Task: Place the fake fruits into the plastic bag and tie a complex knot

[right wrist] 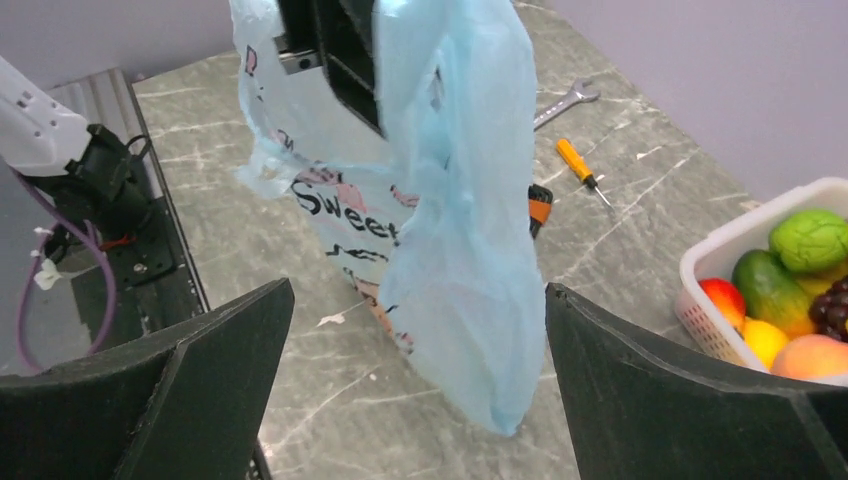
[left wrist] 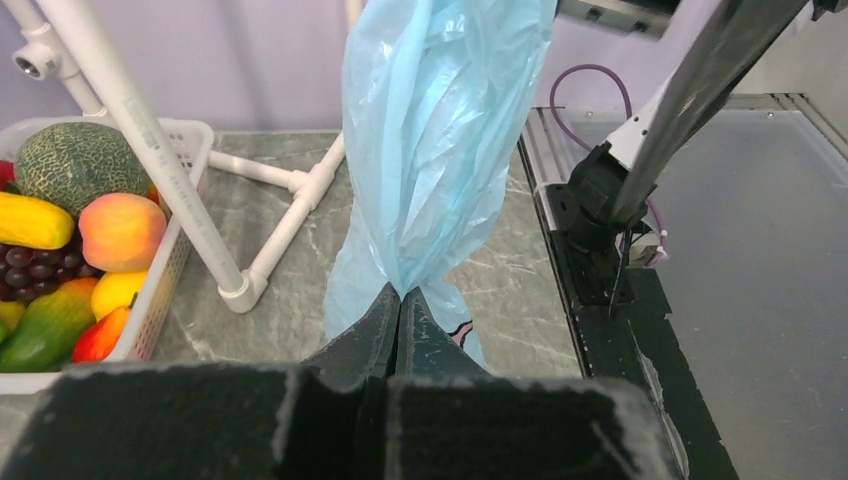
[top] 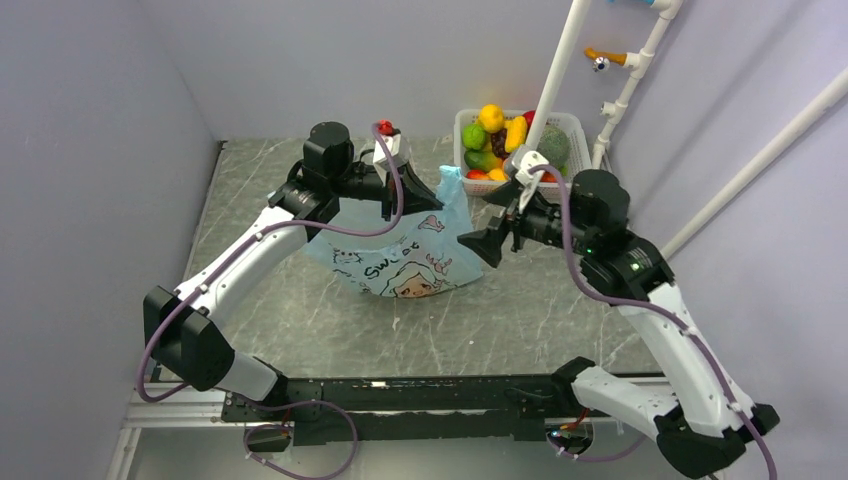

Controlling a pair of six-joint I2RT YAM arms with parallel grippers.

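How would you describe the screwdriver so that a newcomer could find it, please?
Start at the grey marble table and look beside the hanging light-blue bag. The screwdriver lies flat there; unlike the all-silver wrench near it, it has an orange handle.

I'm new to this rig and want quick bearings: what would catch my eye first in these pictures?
The light-blue plastic bag with cartoon print, at the middle of the table, is held up by its top in the shut left gripper. The right gripper stands wide open, just beside the bag's loose end. At the far right corner, a white basket is heaped with fake fruits.
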